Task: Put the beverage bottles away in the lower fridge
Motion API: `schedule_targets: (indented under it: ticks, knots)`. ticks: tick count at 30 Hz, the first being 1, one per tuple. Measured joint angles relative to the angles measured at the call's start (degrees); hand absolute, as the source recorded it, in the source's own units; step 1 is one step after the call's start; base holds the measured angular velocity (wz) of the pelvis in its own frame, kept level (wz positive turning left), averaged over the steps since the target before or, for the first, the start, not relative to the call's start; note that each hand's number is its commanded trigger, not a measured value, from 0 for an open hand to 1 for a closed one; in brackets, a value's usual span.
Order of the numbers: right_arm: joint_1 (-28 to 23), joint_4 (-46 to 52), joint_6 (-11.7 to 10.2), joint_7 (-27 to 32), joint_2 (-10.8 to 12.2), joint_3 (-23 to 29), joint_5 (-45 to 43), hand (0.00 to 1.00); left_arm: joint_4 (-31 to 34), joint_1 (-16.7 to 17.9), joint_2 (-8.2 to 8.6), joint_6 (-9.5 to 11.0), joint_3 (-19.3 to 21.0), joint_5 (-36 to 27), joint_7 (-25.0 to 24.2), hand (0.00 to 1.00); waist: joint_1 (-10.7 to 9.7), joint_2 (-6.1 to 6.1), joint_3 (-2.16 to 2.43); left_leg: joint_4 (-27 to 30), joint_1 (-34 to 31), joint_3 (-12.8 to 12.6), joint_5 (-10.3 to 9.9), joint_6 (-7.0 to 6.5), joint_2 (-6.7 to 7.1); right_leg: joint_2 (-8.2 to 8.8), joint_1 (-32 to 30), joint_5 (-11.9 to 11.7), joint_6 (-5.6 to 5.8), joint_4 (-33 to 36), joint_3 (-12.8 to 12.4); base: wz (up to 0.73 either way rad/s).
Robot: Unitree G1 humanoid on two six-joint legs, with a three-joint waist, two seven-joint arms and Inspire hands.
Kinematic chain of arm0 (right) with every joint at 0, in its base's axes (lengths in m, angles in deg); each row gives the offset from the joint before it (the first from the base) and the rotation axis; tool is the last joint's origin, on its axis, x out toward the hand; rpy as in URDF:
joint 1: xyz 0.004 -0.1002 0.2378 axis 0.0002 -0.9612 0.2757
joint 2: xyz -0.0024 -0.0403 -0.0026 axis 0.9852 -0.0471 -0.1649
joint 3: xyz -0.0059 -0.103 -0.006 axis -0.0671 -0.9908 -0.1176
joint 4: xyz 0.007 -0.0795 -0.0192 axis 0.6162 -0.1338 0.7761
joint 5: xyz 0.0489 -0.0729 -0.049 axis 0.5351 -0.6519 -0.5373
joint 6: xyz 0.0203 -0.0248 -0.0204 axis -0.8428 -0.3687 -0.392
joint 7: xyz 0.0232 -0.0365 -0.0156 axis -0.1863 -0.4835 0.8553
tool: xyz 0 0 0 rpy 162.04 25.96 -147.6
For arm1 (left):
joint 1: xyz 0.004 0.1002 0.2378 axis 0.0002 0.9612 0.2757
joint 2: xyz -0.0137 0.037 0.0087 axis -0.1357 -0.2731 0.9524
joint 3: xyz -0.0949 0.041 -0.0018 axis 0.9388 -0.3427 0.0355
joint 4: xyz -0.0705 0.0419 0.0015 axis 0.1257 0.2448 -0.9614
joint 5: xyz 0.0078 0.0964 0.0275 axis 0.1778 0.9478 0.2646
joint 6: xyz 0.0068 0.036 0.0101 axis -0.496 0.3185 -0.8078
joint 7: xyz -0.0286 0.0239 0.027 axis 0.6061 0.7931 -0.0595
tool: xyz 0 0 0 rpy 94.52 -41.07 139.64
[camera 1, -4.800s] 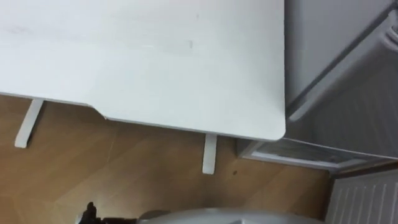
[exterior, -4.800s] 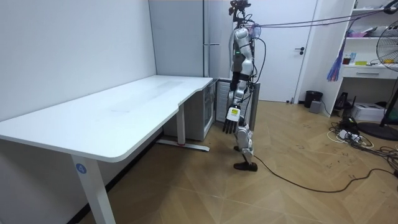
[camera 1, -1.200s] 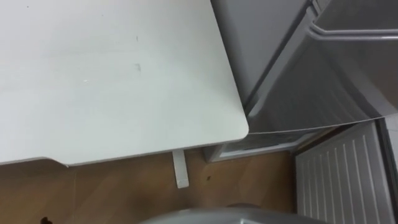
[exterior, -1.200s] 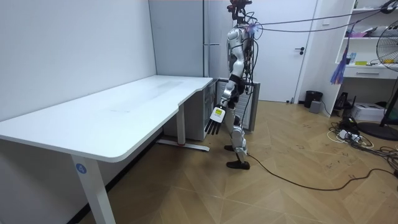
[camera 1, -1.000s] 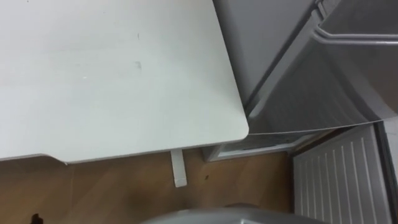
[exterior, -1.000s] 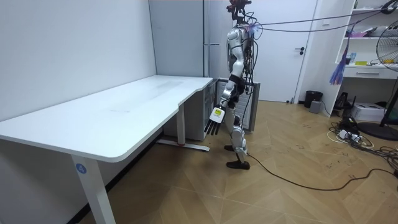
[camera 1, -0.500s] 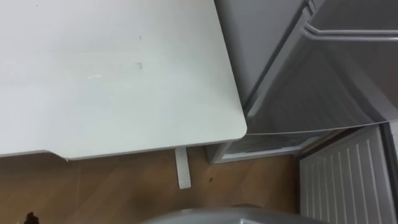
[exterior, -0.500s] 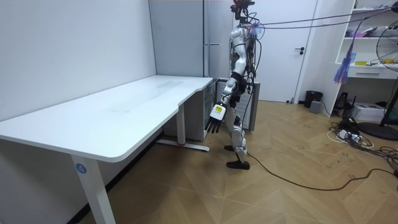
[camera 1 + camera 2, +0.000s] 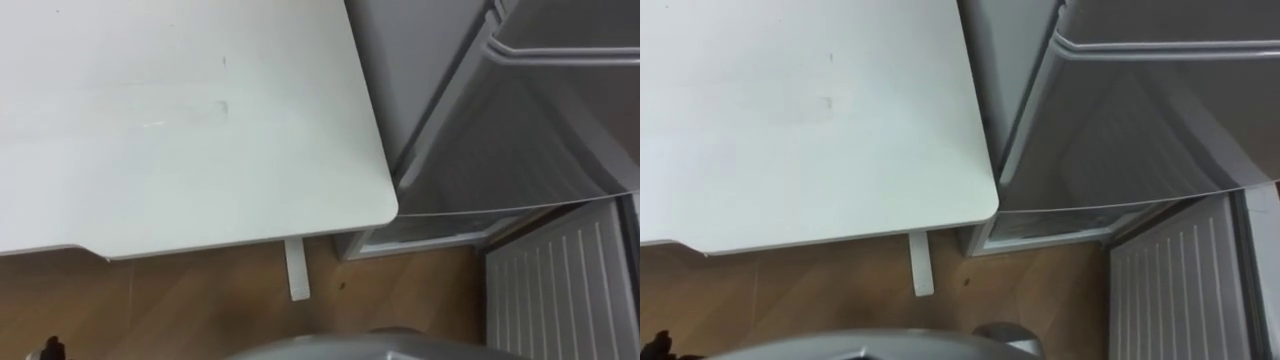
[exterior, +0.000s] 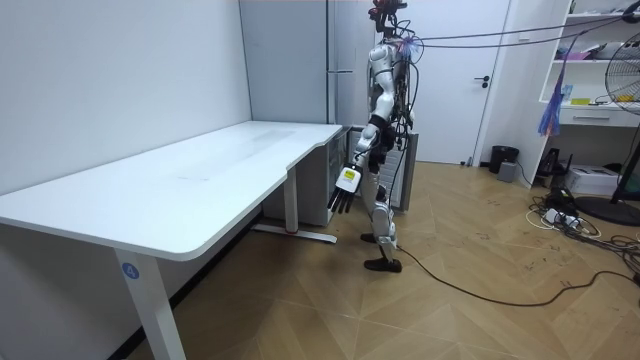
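Observation:
I stand on the wooden floor at the end of the white desk (image 9: 180, 130), facing the fridge (image 10: 338, 90). Its lower compartment (image 9: 500, 150) stands open, with pale inner walls showing. The ribbed inside of its door (image 9: 560, 290) is at my lower right. My left hand (image 10: 344, 192) hangs beside my thigh near the desk's corner, fingers straight and holding nothing. A dark tip of my left hand (image 9: 52, 347) shows at the bottom left of the left eye view.
The desk's white leg (image 9: 296, 270) stands just left of the fridge base. In the room view a white door (image 10: 455, 80), a shelf unit (image 10: 590, 100) and a fan (image 10: 630, 110) stand at the right. Open wooden floor (image 10: 450, 300) lies behind me.
Since 4.8 s ago I have stepped closer to the desk and turned more toward the fridge opening. In the last second my left hand has swung slightly toward the desk.

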State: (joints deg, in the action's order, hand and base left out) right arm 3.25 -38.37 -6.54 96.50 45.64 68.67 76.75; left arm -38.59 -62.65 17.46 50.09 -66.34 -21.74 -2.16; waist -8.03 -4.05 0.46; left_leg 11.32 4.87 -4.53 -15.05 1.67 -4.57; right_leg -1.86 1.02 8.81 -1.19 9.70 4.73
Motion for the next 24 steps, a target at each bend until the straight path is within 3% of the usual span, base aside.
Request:
schedule_targets:
  ticks: [7, 10, 17, 22, 24]
  knots:
    - [-0.6, 0.6, -0.5, -0.8, 1.0, -0.3, -0.3, 0.00, -0.1, -0.1, -0.12, 0.3, -1.9, 0.0, -0.3, 0.00, 0.3, -0.09, -0.21, -0.3, 0.2, -0.2, 0.0, 0.00, -0.06, -0.08, 0.0, 0.0, -0.01, -0.1, -0.2, -0.01]
    - [-3.0, 4.3, -1.5, -0.7, 3.4, -1.8, -1.3, 0.00, -0.1, -0.1, -0.12, 0.4, -2.6, 0.0, -0.3, 0.00, 0.8, 0.10, -0.24, -0.7, 0.4, -0.5, -0.1, 0.19, -0.20, -0.26, -0.2, 0.0, -0.01, -0.1, -0.4, -0.04]
    - [-6.7, 9.7, -7.6, -1.2, 10.9, -6.5, -4.8, 0.00, -2.3, -2.0, 0.05, 1.7, -4.2, 0.0, -0.3, 0.00, 2.0, 0.60, -0.30, -0.9, 0.8, -1.6, -0.4, 0.57, -0.79, -0.81, -0.1, -0.2, -0.43, -0.3, -0.8, -0.06]
    - [-8.9, 13.0, -9.4, -2.9, 14.1, -10.8, -6.3, 0.00, -4.2, -3.4, 0.35, 2.7, -7.0, 0.0, -0.3, 0.00, 2.3, 0.81, -0.29, -0.8, 0.9, -1.8, -0.5, 0.77, -1.13, -1.14, 0.0, -0.4, -0.63, -0.5, -0.9, -0.03]
    - [-9.8, 14.9, -10.1, -4.4, 15.4, -12.9, -6.2, 0.00, -4.8, -3.0, 0.71, 2.7, -7.8, 0.0, -0.3, 0.00, 2.9, 0.92, -0.36, -0.7, 1.4, -3.3, -0.7, 1.04, -1.58, -1.42, 0.1, -0.5, -0.85, -0.5, -0.9, -0.24]
